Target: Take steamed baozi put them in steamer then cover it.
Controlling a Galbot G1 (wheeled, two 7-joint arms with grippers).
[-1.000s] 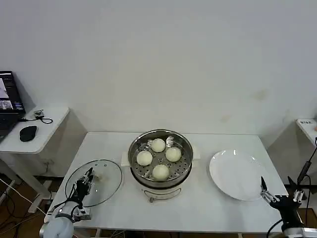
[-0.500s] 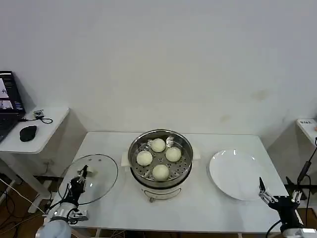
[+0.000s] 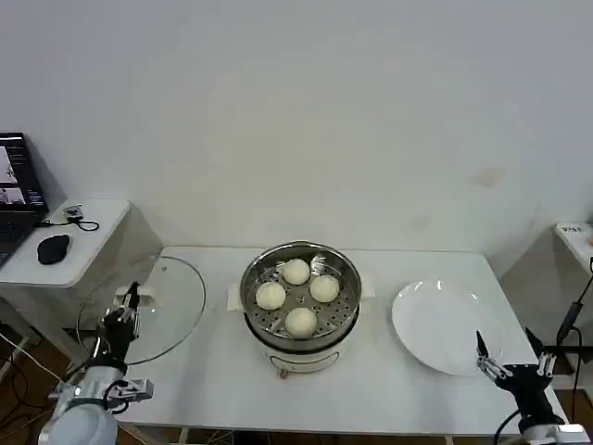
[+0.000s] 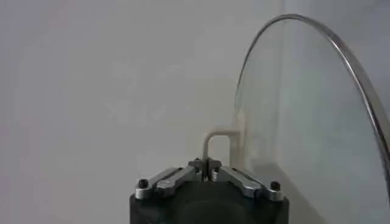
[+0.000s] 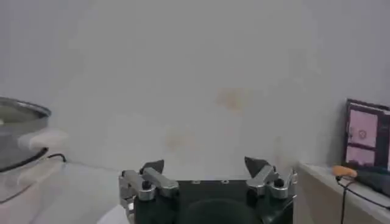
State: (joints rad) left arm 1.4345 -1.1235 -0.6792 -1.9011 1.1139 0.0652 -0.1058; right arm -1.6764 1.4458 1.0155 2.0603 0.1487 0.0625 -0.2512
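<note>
Several cream-white steamed baozi (image 3: 300, 321) lie on the perforated tray inside the shiny steamer (image 3: 257, 266) at the table's middle. The clear glass cover (image 3: 162, 301) is lifted and tilted at the table's left edge, held by its pale handle (image 4: 217, 136) in my left gripper (image 3: 125, 302), which is shut on it (image 4: 206, 171). My right gripper (image 3: 509, 358) hangs open by the table's front right corner, its fingers (image 5: 152, 168) spread with nothing between them.
An empty white plate (image 3: 445, 326) lies right of the steamer. A small side table (image 3: 69, 246) with a mouse and a laptop stands to the left. A white wall rises behind the table.
My left gripper has raised the cover off the table and carried it up and to the left, tilting it. The right gripper has barely shifted.
</note>
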